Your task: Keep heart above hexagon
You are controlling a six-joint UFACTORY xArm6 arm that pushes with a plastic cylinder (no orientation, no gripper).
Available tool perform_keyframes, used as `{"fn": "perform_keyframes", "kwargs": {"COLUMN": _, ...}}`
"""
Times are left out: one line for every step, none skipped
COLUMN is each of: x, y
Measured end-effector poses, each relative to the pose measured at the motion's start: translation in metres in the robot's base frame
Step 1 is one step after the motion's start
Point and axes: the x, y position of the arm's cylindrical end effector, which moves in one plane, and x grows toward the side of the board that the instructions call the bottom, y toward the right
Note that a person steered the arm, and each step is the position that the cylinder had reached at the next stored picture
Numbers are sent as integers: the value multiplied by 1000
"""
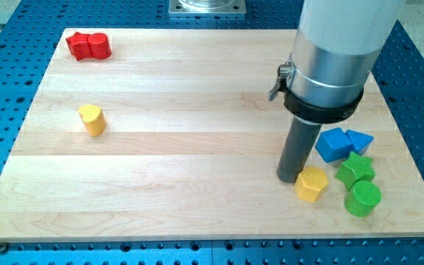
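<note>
My tip point(291, 179) rested on the wooden tabletop point(197, 147) toward the view's lower right, at the end of the dark rod hanging from the large grey-and-white arm housing point(330, 59). No claw is fitted — the arm ends in the plain rod, so nothing is held or clamped.

Yellow hexagon block point(311, 183): sat just to the view's right of my tip, touching it or very nearly so; exact contact could not be resolved.

Yellow heart block point(92, 119): stood alone on the view's left side of the tabletop, well apart from my tip and from every other block. In the view it lay higher than the hexagon, though far to its left.

Cluster at the view's right, all near the hexagon:
- blue block point(333, 144), blocky shape, just to the right of the rod and above the hexagon
- second blue block point(359, 140), roughly triangular, touching the first on its right
- green star-like block point(355, 169), below the blue pair, just right of the hexagon
- green round block point(363, 198), below the star and against it

Two red blocks — a star and a round one, side by side — lay at the view's top left corner of the tabletop, near the edge.

Blue perforated base point(6, 88) surrounded the tabletop.
</note>
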Motion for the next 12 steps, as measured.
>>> {"fn": "perform_keyframes", "kwargs": {"x": 32, "y": -16}}
{"fn": "perform_keyframes", "kwargs": {"x": 25, "y": 18}}
{"fn": "perform_keyframes", "kwargs": {"x": 36, "y": -49}}
{"fn": "perform_keyframes", "kwargs": {"x": 36, "y": -168}}
{"fn": "perform_keyframes", "kwargs": {"x": 36, "y": -307}}
{"fn": "perform_keyframes", "kwargs": {"x": -38, "y": -325}}
{"fn": "perform_keyframes", "kwargs": {"x": -105, "y": -325}}
{"fn": "perform_keyframes", "kwargs": {"x": -100, "y": -246}}
{"fn": "perform_keyframes", "kwargs": {"x": -71, "y": -95}}
{"fn": "perform_keyframes", "kwargs": {"x": -68, "y": -112}}
{"fn": "perform_keyframes", "kwargs": {"x": -102, "y": -198}}
{"fn": "perform_keyframes", "kwargs": {"x": -61, "y": -250}}
